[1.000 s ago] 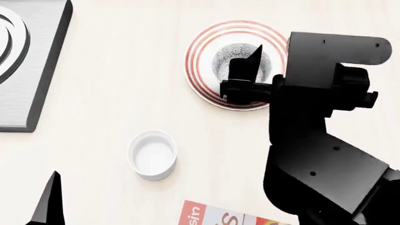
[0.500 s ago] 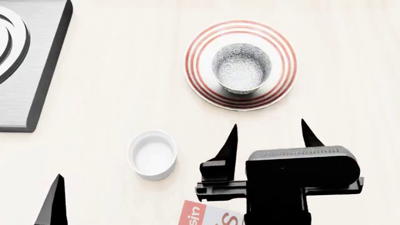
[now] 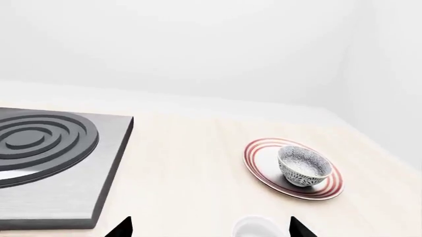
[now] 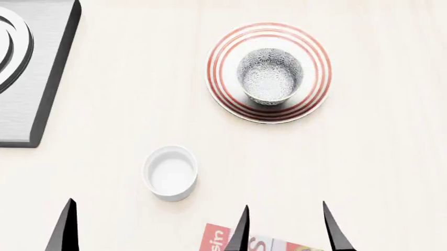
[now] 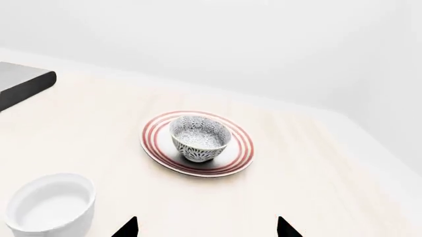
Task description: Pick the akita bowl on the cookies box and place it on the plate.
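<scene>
Only the head view shows cookies box (image 4: 262, 244) corner; speckled akita bowl (image 4: 270, 76) upright on red-ringed plate (image 4: 222, 89), right gripper (image 4: 286, 230) fingers spread, empty, left gripper (image 3: 209, 228) likewise.

akita bowl (image 3: 303, 166) sits upright on the plate (image 3: 258, 159), slightly toward its 3 o'clock side. Stove burner block (image 3: 53, 165) well apart at 9 o'clock on the table (image 3: 185, 168). White cup rim (image 3: 256, 228) at 6 o'clock, between the left gripper (image 3: 209, 228) fingertips (image 3: 122, 228), which stand spread apart.

Akita bowl (image 4: 269, 76) on plate (image 4: 222, 89); cup (image 4: 169, 172) nearer, left; cookies box (image 4: 262, 243) nearest.
</scene>
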Robot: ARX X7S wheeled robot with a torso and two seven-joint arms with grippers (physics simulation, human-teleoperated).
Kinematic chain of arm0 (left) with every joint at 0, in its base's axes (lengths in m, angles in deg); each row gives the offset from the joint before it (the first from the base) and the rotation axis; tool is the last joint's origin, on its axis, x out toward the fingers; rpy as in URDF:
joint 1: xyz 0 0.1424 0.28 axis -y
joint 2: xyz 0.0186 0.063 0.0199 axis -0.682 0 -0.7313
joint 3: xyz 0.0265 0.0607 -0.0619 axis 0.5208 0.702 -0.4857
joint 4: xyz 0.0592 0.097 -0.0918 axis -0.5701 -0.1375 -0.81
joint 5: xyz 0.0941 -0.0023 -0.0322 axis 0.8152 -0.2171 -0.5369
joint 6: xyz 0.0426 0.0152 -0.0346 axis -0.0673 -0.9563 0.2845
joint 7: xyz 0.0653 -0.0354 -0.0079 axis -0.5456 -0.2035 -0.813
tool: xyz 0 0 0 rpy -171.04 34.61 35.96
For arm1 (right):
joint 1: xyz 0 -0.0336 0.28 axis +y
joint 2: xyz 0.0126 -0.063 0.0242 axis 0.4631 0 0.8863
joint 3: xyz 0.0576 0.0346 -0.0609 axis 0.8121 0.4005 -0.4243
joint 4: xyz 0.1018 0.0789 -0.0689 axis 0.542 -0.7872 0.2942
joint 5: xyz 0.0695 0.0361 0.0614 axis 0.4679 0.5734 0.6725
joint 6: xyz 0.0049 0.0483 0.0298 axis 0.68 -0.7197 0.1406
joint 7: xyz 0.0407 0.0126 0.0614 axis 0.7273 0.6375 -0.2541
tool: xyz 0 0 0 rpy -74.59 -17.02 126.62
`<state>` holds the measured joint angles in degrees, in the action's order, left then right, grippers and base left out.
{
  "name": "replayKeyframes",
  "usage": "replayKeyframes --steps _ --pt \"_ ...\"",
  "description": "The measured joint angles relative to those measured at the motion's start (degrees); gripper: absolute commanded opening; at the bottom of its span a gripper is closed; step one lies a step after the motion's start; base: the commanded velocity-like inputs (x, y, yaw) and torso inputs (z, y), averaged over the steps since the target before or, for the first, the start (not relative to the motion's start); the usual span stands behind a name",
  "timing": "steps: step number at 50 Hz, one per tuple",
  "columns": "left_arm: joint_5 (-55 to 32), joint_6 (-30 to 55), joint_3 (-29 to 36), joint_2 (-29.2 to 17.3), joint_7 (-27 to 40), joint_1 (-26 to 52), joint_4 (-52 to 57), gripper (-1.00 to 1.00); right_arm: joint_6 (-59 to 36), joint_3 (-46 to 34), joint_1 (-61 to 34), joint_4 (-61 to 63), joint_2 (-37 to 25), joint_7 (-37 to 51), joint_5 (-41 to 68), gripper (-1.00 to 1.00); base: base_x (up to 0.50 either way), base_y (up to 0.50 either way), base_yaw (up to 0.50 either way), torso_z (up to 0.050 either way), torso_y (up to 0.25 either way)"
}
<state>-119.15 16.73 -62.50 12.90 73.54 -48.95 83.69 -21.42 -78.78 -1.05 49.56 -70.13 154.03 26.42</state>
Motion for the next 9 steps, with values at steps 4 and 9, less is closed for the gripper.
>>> replayKeyframes --steps 4,9 --pt "-0.1 0.1 0.1 -0.1 0.1 0.0 0.1 1.00 -0.5 2.4 4.4 -0.6 0.0 0.0 -2.3 1.00 0.00 0.00 0.00 0.000 0.000" --pt "0.0 0.1 0.2 -0.2 0.2 0.0 0.2 1.00 -0.4 4.9 9.4 -1.8 0.2 0.0 -4.7 1.00 0.00 0.00 0.00 0.000 0.000"
